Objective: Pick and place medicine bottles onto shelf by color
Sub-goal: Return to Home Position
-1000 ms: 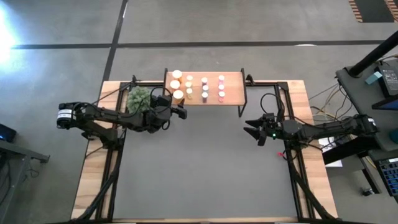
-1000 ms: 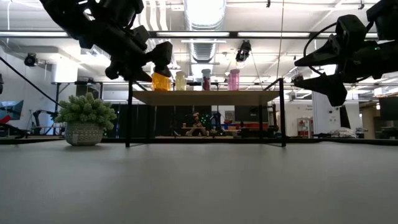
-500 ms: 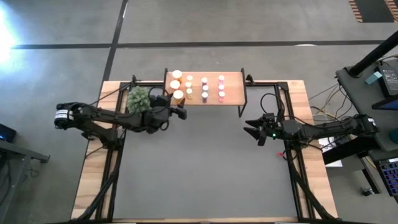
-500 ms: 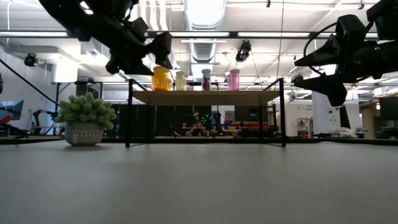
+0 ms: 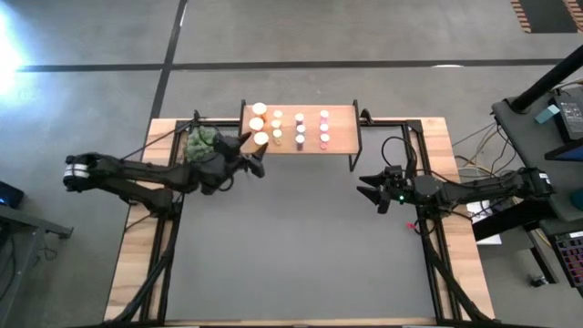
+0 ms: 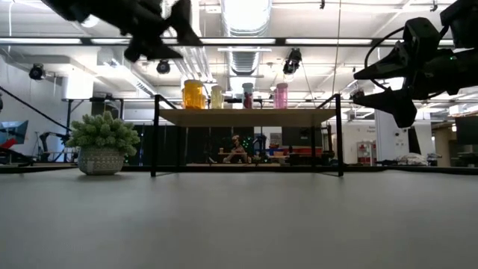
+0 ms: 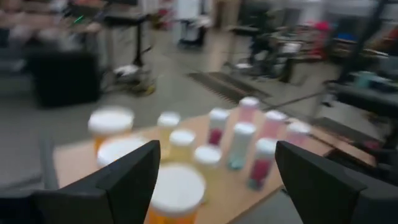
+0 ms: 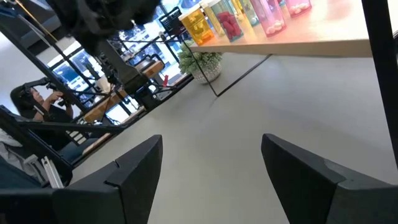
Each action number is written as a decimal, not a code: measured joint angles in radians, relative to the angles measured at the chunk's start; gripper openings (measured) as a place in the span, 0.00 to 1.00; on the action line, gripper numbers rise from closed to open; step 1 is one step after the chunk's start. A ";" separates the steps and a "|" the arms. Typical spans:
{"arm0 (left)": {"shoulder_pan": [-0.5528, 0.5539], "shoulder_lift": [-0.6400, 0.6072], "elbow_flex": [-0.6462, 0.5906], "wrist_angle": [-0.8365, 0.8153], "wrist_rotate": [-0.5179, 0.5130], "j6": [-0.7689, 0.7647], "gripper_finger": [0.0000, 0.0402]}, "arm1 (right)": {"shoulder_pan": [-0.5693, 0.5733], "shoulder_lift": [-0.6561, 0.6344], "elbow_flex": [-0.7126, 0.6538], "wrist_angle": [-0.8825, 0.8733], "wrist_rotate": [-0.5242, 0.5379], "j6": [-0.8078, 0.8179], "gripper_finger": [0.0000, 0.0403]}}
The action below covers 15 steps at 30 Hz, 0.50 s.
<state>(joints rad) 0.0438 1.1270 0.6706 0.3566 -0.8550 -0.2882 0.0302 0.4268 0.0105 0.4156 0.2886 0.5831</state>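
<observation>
The medicine bottles [image 5: 291,126] are all standing on the shelf [image 5: 342,128] in colour columns: orange with the big white caps at the left end, then yellowish, then a darker set (hard to call the exact colour from above), then pink. The shelf is sitting against the far edge of the table [image 5: 301,264].

Compared with a second ago, the left gripper [image 5: 251,153] is pulling back from the front orange bottle [image 5: 261,138]. In the low view it was right by that bottle, and now it's hanging higher, clear of the shelf top. Its jaws are spread wide and gripping nothing. The left arm is sliding back toward the table's left edge, passing just beside the potted plant [image 5: 201,141], which is sitting near the shelf's left legs.

The right gripper [image 5: 367,188] isn't budging. It's hovering off the shelf's right front corner, well apart from the bottles, jaws parted too.

Between the two grippers, the broad grey tabletop is stretching out toward the near edge, so that's where the room is.
</observation>
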 joint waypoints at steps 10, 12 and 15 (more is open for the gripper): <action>0.000 -0.324 -0.011 -0.110 0.121 0.348 0.75 | 0.000 0.000 0.000 0.000 0.000 0.000 0.66; 0.000 -0.388 -0.018 -0.164 0.121 0.349 0.75 | 0.000 0.000 0.000 0.000 0.000 0.000 0.66; 0.000 -0.467 -0.043 -0.230 0.124 0.339 0.75 | 0.000 0.000 0.000 0.000 0.000 0.000 0.66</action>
<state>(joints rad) 0.0437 0.6602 0.6281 0.1262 -0.7312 0.0512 0.0301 0.4268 0.0105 0.4156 0.2886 0.5831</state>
